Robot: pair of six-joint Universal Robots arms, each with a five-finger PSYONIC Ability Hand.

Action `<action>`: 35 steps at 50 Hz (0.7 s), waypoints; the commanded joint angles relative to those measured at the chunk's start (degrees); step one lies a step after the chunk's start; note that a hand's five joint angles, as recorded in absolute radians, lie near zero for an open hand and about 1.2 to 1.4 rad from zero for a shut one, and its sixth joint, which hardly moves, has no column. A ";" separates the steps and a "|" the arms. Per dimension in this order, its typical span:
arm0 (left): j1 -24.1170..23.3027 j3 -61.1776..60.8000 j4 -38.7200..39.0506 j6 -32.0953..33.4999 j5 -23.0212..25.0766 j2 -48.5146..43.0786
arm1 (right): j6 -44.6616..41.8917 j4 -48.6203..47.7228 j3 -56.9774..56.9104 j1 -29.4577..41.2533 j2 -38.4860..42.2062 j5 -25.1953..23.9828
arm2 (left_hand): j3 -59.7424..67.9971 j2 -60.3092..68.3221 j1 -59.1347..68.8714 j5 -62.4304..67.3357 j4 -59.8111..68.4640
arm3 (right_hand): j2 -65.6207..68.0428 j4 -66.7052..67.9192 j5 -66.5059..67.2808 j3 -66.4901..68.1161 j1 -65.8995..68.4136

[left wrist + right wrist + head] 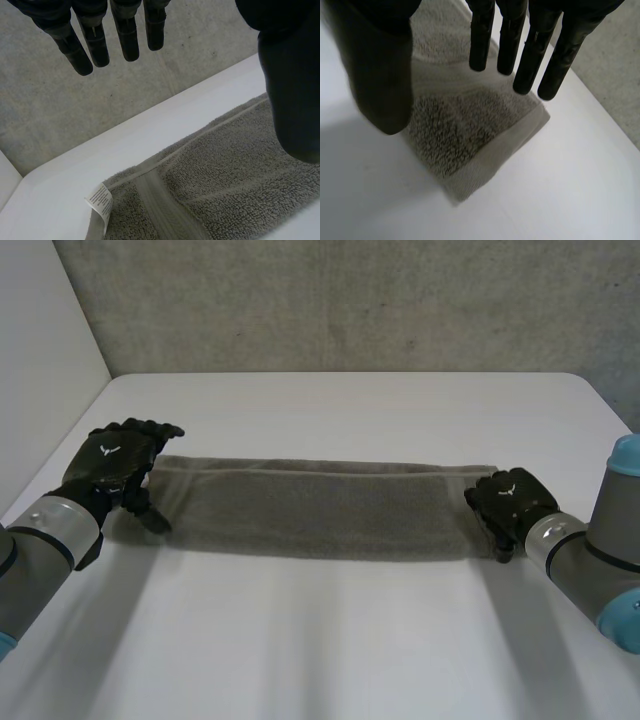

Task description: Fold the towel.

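Left fingers: the left hand hovered with its fingers straight and the thumb set well apart, nothing between them
Right fingers: the right hand showed the same posture, fingers straight, thumb wide, gripping nothing
Below the left palm: one short end of the grey towel, a small white label standing up at its corner
Below the right fingertips: the other short end, its hemmed corner flat on the cloth's last stretch
Contact: whether either thumb touched the pile could not be told
Long axis: the towel lay as a long narrow band running straight from one hand to the other, so each hand stood at its own end and neither was nearer the middle
Direction from the fingers: for both hands the bulk of the cloth stretched inward, towards the opposite hand
Likely next move: a pinch on an end, then a carry along the band to halve its length
Beyond the cloth: the white table, bare around the towel on every side
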 commanded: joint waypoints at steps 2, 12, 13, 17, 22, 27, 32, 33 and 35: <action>0.04 -0.11 0.68 0.21 -0.06 -0.34 | -0.23 -1.23 -1.61 -1.84 4.63 0.46 | -2.76 -3.38 -3.67 -11.63 -3.21 | 8.79 8.56 8.05 8.84 8.91; 0.04 -0.11 0.68 0.21 -0.06 -0.34 | -0.23 -1.23 -2.67 -2.71 5.43 0.64 | -2.93 -3.55 -3.84 -11.80 -3.38 | 48.30 48.07 47.57 48.36 48.42; 0.04 -0.19 0.68 0.21 -0.06 -0.34 | -0.23 -1.23 -2.84 -2.98 5.35 0.64 | -3.09 -3.72 -4.00 -11.97 -3.55 | 50.28 50.05 49.54 50.33 50.40; 0.04 -0.11 0.68 0.21 -0.06 -0.43 | -0.23 -0.97 -3.37 -3.60 5.43 0.64 | -3.09 -3.72 -4.01 -11.97 -3.55 | 50.30 50.07 49.56 50.35 50.42; 0.13 -0.19 0.68 0.21 -0.06 -0.43 | -1.27 0.52 -5.04 -6.84 5.43 0.64 | -3.09 -3.72 -4.01 -11.97 -3.55 | 50.30 50.07 49.56 50.35 50.42; 0.04 -0.63 0.68 0.21 -0.06 -0.34 | -5.92 3.85 -7.40 -12.10 5.17 0.72 | -3.09 -3.72 -4.01 -11.97 -3.55 | 50.30 50.07 49.56 50.35 50.42; 0.04 -0.99 0.68 0.21 -0.06 -0.08 | -12.09 8.35 -11.54 -20.65 4.82 1.52 | -3.26 -3.89 -4.17 -12.14 -3.72 | 50.30 50.07 49.56 50.35 50.42; 0.04 -0.99 0.68 0.21 -0.14 0.01 | -13.83 9.57 -13.63 -22.30 4.90 1.95 | -3.26 -3.89 -4.17 -12.14 -3.72 | 50.30 50.07 49.56 50.35 50.42; 0.04 -0.99 0.59 0.21 -0.23 0.28 | -14.90 10.72 -16.03 -23.20 5.08 2.75 | -3.26 -3.89 -4.17 -12.14 -3.72 | 50.30 50.07 49.56 50.35 50.42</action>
